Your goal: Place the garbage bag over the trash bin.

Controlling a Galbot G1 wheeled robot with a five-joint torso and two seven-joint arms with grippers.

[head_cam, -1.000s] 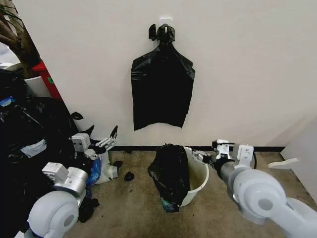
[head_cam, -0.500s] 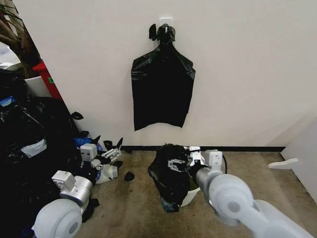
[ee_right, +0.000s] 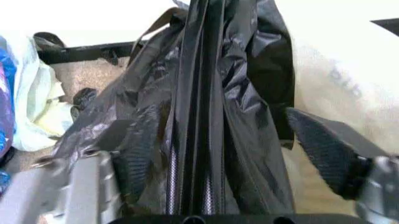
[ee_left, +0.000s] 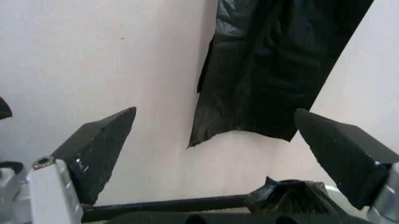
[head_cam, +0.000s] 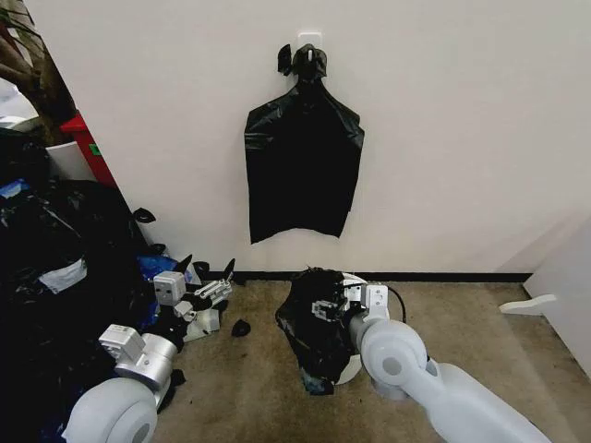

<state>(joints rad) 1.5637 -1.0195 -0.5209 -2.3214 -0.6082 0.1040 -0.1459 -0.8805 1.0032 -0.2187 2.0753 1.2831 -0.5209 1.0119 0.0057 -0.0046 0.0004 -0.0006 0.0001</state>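
1. Half done at best: garbage bag [head_cam: 317, 323] drapes one side of the trash bin [head_cam: 350, 367], which sits on the floor by the wall; its far rim looks uncovered.
2. Right gripper [head_cam: 332, 304] at the bag's top, fingers spread around bunched plastic [ee_right: 206, 116], not pinching.
3. Left gripper [head_cam: 205, 281] wide open, idle beside the heap of black bags [head_cam: 46, 258].
4. Remaining: stretch the mouth around the whole rim.

Right gripper [head_cam: 328, 305] moves in from the bin's right side to the top of the garbage bag [head_cam: 314, 334]; one second ago it sat at the right rim. Jaws now straddle the bag's bunched folds, spread wide. The trash bin [head_cam: 351, 367], formerly showing its open white interior, is now mostly behind the right arm. Left gripper [head_cam: 208, 278] shifts slightly right and lower.
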